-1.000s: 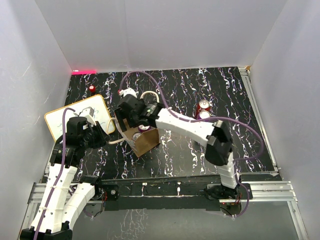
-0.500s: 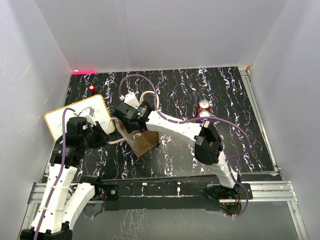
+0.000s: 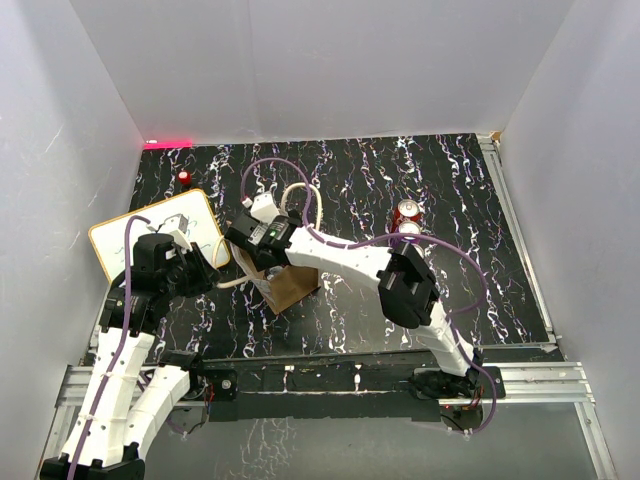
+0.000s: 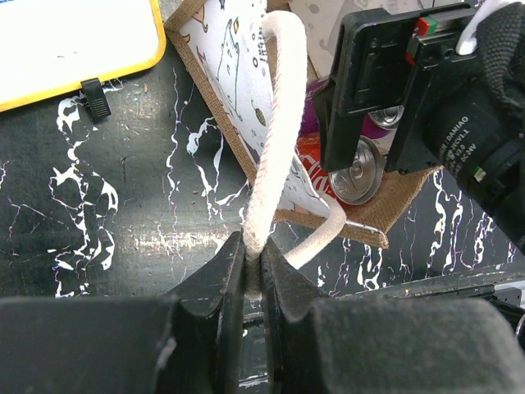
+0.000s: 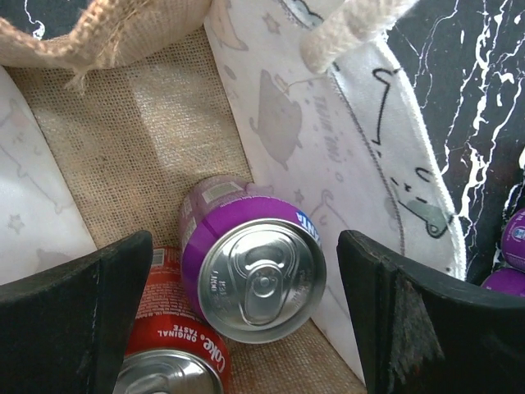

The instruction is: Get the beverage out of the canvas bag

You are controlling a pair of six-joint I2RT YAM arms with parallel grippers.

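From above, the right arm (image 3: 330,252) is covering the mouth of the canvas bag (image 3: 295,288), so its contents are barely showing there. In the right wrist view, the bottom edge is cutting off the red can (image 5: 164,349), and the right edge is cutting two purple shapes (image 5: 510,246) beyond recognition. A small red thing (image 3: 184,177) at the table's far left is looking too small to name.

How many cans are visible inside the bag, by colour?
Purple can: 1
Red can: 1
Total: 2, both inside the canvas bag
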